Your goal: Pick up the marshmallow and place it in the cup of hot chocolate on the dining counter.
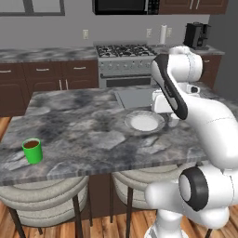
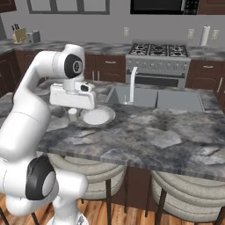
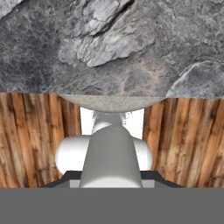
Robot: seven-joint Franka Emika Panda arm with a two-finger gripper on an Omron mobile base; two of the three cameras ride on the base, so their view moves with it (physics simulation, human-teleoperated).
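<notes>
As the white arm reached over the dining counter (image 1: 83,116), its gripper (image 3: 111,183) had its jaws closed on the marshmallow (image 3: 111,153), pinching the pale lump between the two dark tips. In the hand view the marshmallow looked like a smooth, off-white, rounded block, its long axis running straight away from the camera along the line of the fingers. From the right base view it hung under the hand as a short, upright stub, low over the stone and just beside the near rim of the round pale plate (image 2: 97,117). Whether it touched the countertop could not be told.

The cup of hot chocolate (image 1: 32,150) stood upright near the counter's front edge, far to the left in the left base view and well apart from the plate and the gripper. It was a plain bright green cylinder without a handle, mouth up, with dark brown liquid at its rim. The counter was a broad rectangular slab of grey-and-white marbled stone. Padded round stools (image 1: 44,190) were tucked beneath it over a wood-plank floor (image 3: 39,140).
</notes>
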